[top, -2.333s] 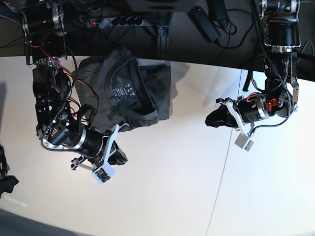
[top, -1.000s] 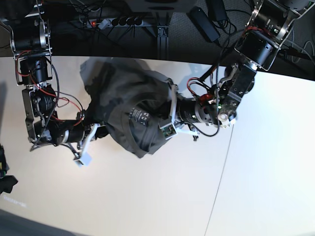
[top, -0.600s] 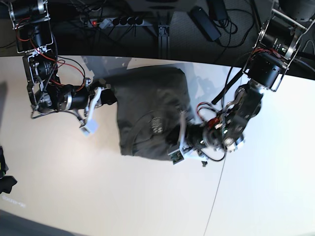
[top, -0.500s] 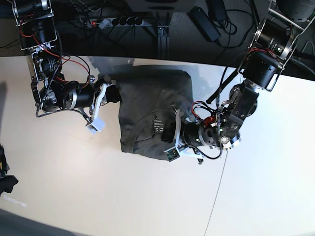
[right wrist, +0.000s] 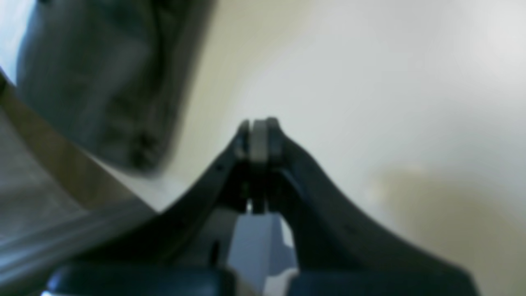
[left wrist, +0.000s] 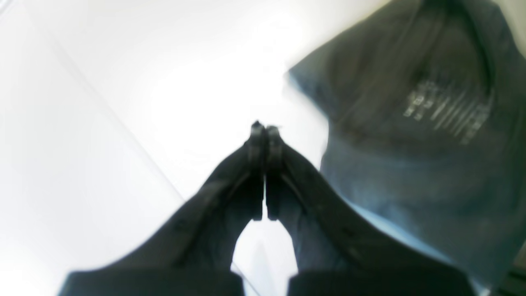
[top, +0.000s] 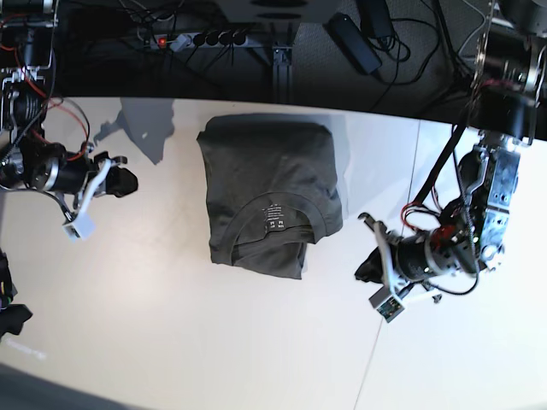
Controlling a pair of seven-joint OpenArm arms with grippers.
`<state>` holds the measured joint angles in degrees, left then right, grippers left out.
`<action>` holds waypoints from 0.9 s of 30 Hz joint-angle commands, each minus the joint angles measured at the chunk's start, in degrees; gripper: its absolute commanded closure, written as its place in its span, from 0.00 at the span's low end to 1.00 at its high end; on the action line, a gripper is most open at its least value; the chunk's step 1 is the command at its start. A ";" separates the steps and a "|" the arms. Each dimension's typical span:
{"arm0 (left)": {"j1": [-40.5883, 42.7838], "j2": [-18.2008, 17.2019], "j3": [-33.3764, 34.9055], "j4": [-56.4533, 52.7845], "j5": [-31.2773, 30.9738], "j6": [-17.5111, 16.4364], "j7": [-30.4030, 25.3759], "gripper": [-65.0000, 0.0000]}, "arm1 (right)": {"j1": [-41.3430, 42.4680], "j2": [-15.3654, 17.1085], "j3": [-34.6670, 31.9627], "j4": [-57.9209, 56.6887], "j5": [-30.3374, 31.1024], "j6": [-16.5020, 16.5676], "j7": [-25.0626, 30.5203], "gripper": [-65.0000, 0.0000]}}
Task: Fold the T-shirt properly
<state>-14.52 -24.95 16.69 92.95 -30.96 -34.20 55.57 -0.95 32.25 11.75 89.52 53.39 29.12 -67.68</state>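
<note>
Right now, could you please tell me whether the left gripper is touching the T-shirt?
Apart: the base view shows bare tabletop between the left gripper and the T-shirt.

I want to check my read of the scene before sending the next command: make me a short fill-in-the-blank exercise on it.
1. The dark grey T-shirt lies between the two grippers, and ____ of them hold it.
2. The small print on the T-shirt is ____ in colour.
3. The left gripper has its jaws ____.
4. In the base view, the right gripper hovers on the ____ side of the T-shirt.

Missing words: none; white; shut; left
</note>
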 commanded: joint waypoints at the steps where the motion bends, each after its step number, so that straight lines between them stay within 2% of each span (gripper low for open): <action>1: 1.01 -1.64 -1.90 2.95 -0.59 0.13 -0.96 1.00 | -1.25 2.03 2.21 1.97 1.81 4.11 -0.02 1.00; 6: 15.72 -7.54 -11.30 13.14 -1.46 0.11 -0.87 1.00 | -12.46 4.48 10.03 7.21 3.13 4.13 -1.16 1.00; 10: 27.61 -10.51 -20.39 19.30 -2.05 0.11 -0.85 1.00 | -21.53 4.59 15.41 10.29 3.74 4.11 -1.22 1.00; 16: 42.05 -10.91 -33.64 23.26 -8.41 -3.23 -0.02 1.00 | -32.52 4.55 21.86 11.65 4.72 4.11 -1.25 1.00; 19: 48.61 -10.93 -37.94 23.23 -9.14 -4.66 0.31 1.00 | -37.64 4.55 23.26 11.63 4.68 4.11 -1.40 1.00; 24: 58.64 -10.93 -40.39 20.44 -9.05 -4.70 0.61 1.00 | -46.49 3.69 23.28 11.56 4.70 4.11 -1.36 1.00; 27: 63.04 -10.88 -40.35 13.99 -8.66 -5.80 -3.61 1.00 | -51.21 2.21 23.26 10.75 4.68 4.11 -0.59 1.00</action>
<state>48.21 -35.07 -23.09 106.24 -39.22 -38.41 52.14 -51.57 33.85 34.39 99.85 57.43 29.10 -68.38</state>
